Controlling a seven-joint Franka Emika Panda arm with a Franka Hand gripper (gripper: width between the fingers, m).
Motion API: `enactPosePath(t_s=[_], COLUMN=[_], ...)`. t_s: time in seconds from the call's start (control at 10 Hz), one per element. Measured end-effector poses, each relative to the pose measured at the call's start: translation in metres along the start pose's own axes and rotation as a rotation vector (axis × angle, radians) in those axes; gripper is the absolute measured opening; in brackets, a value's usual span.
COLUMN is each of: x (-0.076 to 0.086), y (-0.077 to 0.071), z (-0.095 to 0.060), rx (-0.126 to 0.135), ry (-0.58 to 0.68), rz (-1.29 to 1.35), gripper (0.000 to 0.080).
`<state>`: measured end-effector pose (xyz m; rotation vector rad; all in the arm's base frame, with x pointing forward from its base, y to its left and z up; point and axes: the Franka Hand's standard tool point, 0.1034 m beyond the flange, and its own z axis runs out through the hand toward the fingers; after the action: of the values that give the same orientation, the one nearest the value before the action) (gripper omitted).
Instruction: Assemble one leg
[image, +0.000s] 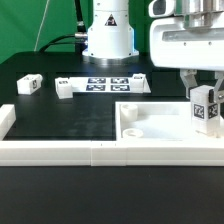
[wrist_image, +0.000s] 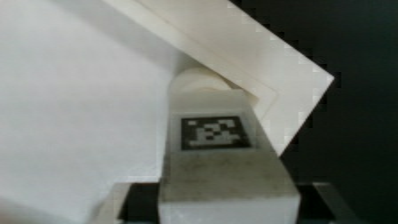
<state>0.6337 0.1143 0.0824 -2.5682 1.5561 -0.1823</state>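
Holding the leg (image: 207, 108) in the hand (image: 204, 96), I have the fingers closed on its upper part and the tagged face turned to the exterior camera. Its long axis stands upright, in line with the hand. It is at the white panel's corner, close to that panel's edge at the exterior view's right. In the wrist view the leg's far end points at the panel's corner (wrist_image: 285, 75), where a round socket shows just beyond it. I cannot tell whether the tip touches the panel. I judge the coming move opens the fingers to let go of the leg at the corner socket. A spare leg (image: 65, 88) lies well apart on the surface (image: 90, 115), just beside the marker board (image: 110, 82).
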Motion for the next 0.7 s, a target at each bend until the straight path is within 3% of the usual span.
enactPosePath(t_s=[0.4, 0.5, 0.6, 0.7], x=[-0.0040, -0.0035, -0.0012, -0.0004], y=[0.0011, 0.0010, 0.0001, -0.0008], z=[0.0005, 0.0004, -0.0006, -0.0012], rx=[-0.003, -0.002, 0.002, 0.003], ry=[-0.026, -0.025, -0.024, -0.025], rz=[0.234, 0.165, 0.079, 0.015], gripper=[0.0294, 0.0389, 0.0545, 0.0618])
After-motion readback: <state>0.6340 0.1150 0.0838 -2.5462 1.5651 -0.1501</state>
